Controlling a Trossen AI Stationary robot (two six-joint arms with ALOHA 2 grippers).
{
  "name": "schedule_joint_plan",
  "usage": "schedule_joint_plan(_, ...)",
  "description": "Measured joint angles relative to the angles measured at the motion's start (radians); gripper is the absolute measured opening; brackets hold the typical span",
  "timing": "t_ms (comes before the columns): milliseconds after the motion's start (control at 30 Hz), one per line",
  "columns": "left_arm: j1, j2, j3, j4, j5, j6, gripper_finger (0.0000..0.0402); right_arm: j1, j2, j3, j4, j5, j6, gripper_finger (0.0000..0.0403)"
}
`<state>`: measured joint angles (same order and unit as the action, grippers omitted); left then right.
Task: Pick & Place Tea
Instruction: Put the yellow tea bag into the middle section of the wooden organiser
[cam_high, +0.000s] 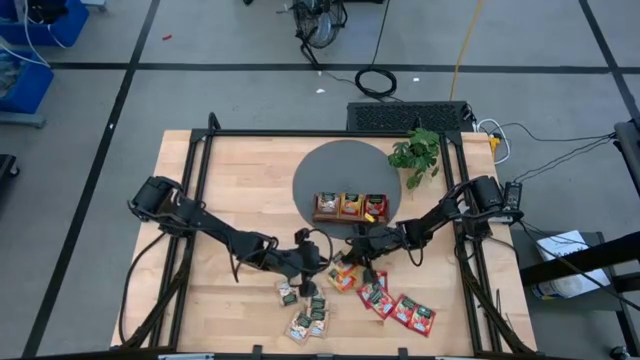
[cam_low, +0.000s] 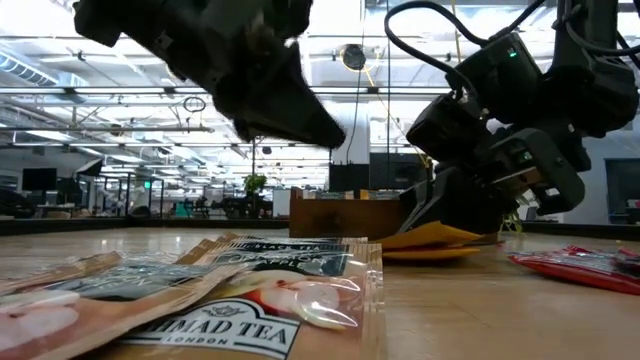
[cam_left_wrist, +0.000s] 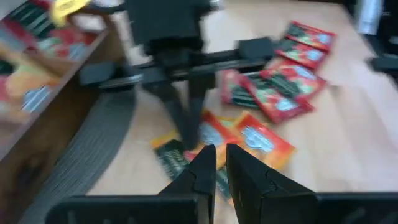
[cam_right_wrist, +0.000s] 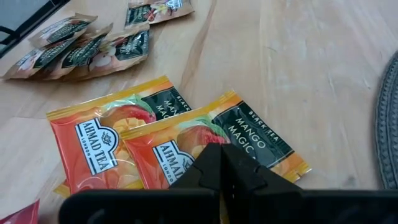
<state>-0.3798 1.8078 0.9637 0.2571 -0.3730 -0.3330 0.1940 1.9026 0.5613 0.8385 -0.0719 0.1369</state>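
1. Because your right gripper (cam_right_wrist: 221, 163) has its fingers pressed together with nothing between them, it reads as poised over the orange mango sachets (cam_right_wrist: 211, 146) rather than gripping one; you would have to spread the fingers before it can pick.
2. Since those orange sachets overlap one another on the table (cam_high: 240, 170), just in front of the round grey mat (cam_high: 330, 165), taking the top one by its free edge looks easiest.
3. While the right arm works, your left gripper (cam_left_wrist: 221, 165) hangs close by, its fingers nearly together with only a thin gap and nothing pinched; it points at the same orange stack, so mind the two arms crowding each other.
4. The wooden tray (cam_high: 349, 207) sits on the mat with a sachet colour showing in each of its three compartments, which suggests sorting by colour.
5. Most of the tea is still loose: red sachets (cam_high: 400, 307) lie fanned out toward the right front of the table, and pale green-white sachets (cam_high: 305, 312) lie clustered to the left of them.
6. The leafy plant (cam_high: 418, 152) stands beside the mat, apart from the work.
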Motion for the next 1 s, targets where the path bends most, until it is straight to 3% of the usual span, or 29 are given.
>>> schedule_joint_plan(400,0.057,0.113,0.003,0.035,0.033,-0.198,0.0042,0.012,0.000,0.000,0.032,0.052,-0.036,0.0000)
schedule_joint_plan(1000,0.072,0.117,0.002,0.035,0.035,-0.194,0.0042,0.114,-0.148,-0.002,-0.029,0.154,-0.210,0.0000)
